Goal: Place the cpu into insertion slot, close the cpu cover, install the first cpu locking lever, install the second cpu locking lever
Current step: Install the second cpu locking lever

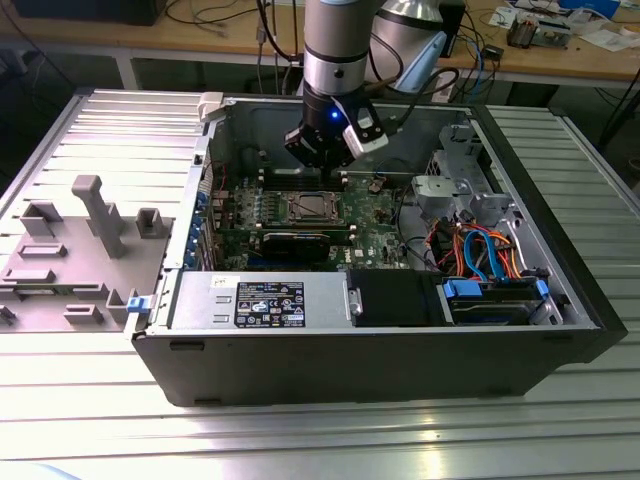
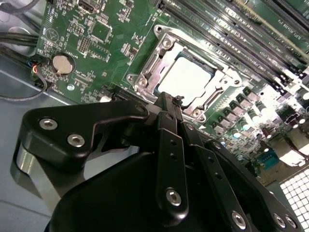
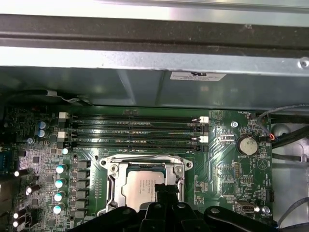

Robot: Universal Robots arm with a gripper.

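The cpu [image 2: 187, 77] lies flat in the insertion slot [image 3: 110, 168] on the green motherboard [image 1: 375, 215], its silver top [image 3: 141, 185] showing through a square window. The cpu cover [image 2: 153, 73] lies down around it as a silver frame [image 3: 145, 161]. My gripper [image 2: 169, 100] hangs just above the socket's edge, its black fingers pressed together and shut on nothing. In the exterior view the gripper [image 1: 325, 160] hovers over the cpu [image 1: 308, 209], toward the case's back wall. I cannot tell how the locking levers stand.
The open computer case [image 1: 350, 350] walls in the board. Memory slots [image 3: 135, 130] run beside the socket and a black expansion card [image 1: 300, 240] lies in front of it. Drive cage and cables [image 1: 480, 250] fill the exterior view's right. A grey fixture [image 1: 90, 215] stands outside on that view's left.
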